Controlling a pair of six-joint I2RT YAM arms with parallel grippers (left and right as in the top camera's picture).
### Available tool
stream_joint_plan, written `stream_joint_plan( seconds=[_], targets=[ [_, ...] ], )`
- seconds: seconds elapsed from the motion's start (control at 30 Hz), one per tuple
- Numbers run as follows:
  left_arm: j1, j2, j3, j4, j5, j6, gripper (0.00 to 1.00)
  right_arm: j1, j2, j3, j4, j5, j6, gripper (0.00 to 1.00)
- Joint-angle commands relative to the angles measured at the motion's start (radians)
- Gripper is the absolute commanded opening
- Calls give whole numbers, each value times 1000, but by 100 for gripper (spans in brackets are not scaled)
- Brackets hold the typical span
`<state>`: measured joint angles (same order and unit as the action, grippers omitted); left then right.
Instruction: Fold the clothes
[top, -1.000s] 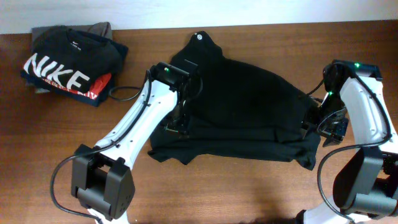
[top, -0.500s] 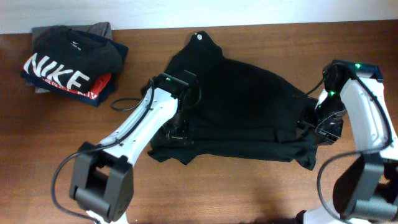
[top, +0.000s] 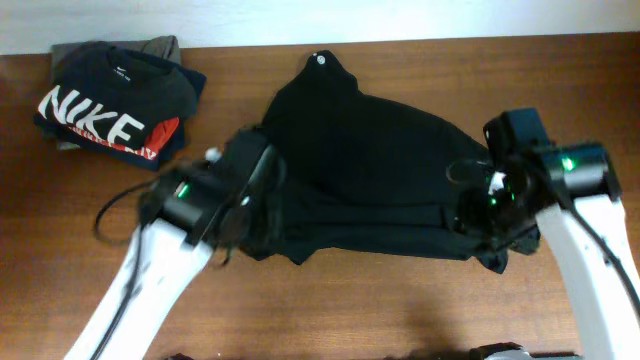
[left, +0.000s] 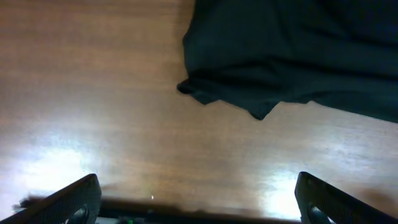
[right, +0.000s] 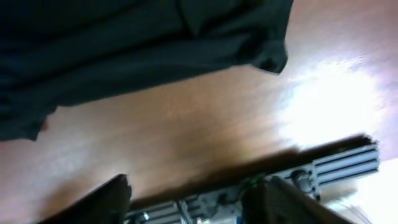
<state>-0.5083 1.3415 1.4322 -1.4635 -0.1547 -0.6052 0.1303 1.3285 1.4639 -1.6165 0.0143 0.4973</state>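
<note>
The top (top: 380, 170) is plain black with a white tag (top: 321, 58). The counter (top: 400, 310) is brown woodgrain. The T-shirt (top: 110, 95) is black with white lettering.

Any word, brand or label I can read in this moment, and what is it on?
"NIKE": large white letters on the black T-shirt, overhead view.
Smaller print below those letters and by that shirt's collar: too small to read.
Round white neck tag on the black top: too small to read.
Both wrist views: no text.

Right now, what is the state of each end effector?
Left end effector: open, holding nothing.
Right end effector: open, holding nothing.
</note>
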Motion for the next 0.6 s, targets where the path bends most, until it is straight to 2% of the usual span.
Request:
stream_joint_plan(
  seconds=[0.0,0.03,0.23,0.43,0.53,0.57],
  targets=[
    [3,-94,-167,63,17,-64,99,27,-66,-39,32,88,126,91],
    [3,-112,-216,102,43,-64,99,27,-72,-54,44,88,126,100],
    [3,-118,-420,356,204,-64,99,26,-64,-193,175,68,145,99],
    [3,-25,-446,416,197,-64,99,26,-19,-300,290,39,152,99],
    [3,40,-446,447,164,-64,93,26,11,-309,325,39,151,99],
    [3,63,-446,459,154,-64,92,26,23,-309,340,40,151,96]
  ],
)
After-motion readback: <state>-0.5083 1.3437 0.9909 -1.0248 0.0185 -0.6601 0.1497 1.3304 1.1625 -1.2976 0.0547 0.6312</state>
